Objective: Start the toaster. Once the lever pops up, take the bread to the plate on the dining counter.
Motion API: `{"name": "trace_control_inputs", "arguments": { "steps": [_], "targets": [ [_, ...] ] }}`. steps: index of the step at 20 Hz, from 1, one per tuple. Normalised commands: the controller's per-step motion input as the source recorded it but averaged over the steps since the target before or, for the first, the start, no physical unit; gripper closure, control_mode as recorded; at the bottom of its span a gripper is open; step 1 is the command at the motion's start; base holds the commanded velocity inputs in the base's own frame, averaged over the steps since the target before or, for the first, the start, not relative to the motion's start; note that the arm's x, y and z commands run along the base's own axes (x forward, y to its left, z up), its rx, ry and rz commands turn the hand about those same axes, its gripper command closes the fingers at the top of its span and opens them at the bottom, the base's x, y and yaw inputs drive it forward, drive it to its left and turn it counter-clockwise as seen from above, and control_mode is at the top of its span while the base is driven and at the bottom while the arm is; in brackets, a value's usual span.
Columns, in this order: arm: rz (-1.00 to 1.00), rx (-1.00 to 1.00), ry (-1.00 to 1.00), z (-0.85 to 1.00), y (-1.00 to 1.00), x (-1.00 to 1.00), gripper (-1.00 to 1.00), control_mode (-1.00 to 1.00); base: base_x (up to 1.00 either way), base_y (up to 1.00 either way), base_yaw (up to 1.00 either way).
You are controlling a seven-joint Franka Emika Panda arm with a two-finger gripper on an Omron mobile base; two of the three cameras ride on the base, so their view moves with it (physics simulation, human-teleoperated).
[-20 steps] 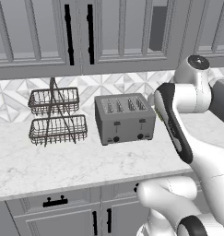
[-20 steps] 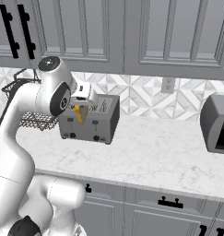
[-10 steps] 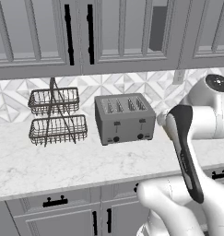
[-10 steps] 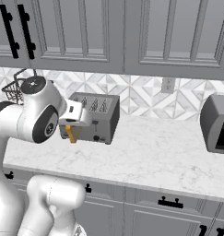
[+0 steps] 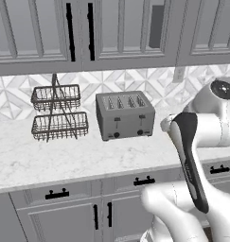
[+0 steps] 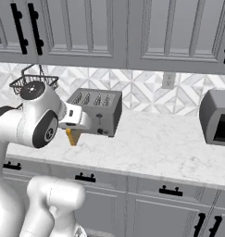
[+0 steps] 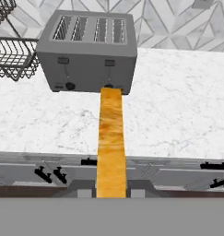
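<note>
The grey four-slot toaster (image 5: 125, 116) (image 6: 97, 111) (image 7: 88, 50) stands on the marble worktop against the tiled wall, with all its slots empty and both levers high. My gripper (image 7: 111, 191) is shut on the bread (image 7: 110, 138) (image 6: 72, 135). The bread is a tan slice seen edge-on, held out in the air in front of the toaster, above the worktop's front edge. In the right base view the slice hangs just below the white hand (image 6: 76, 118), left of the toaster's front. The plate and the dining counter are out of view.
A two-tier wire basket rack (image 5: 57, 113) (image 7: 7, 50) stands left of the toaster. A grey appliance (image 6: 218, 115) sits at the far right of the worktop (image 6: 155, 143). Wall cabinets hang above, and drawers with black handles (image 7: 49, 174) run below the edge.
The gripper has carried the bread down and back from the toaster toward the worktop's front edge. The arm's elbow has swung outward. The toaster and rack have not moved.
</note>
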Motion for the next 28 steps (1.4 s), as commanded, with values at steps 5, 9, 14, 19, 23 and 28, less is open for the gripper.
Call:
{"name": "trace_control_inputs", "arguments": {
  "steps": [5,9,14,19,23,28],
  "targets": [
    [0.00,0.00,0.00,0.00,0.00,0.00,1.00,1.00,-0.99,0.02,-0.28],
    [0.00,0.00,0.00,0.00,0.00,0.00,1.00,1.00,-0.18,0.09,-0.93],
    [0.00,0.00,0.00,0.00,0.00,0.00,1.00,1.00,0.00,0.00,-1.00],
    [0.00,0.00,0.00,0.00,0.00,0.00,1.00,1.00,0.03,0.01,-1.00],
    [0.00,0.00,0.00,0.00,0.00,0.00,1.00,1.00,0.08,0.02,-1.00],
    [0.00,0.00,0.00,0.00,0.00,0.00,1.00,1.00,0.18,0.03,-0.95]
  ]
}}
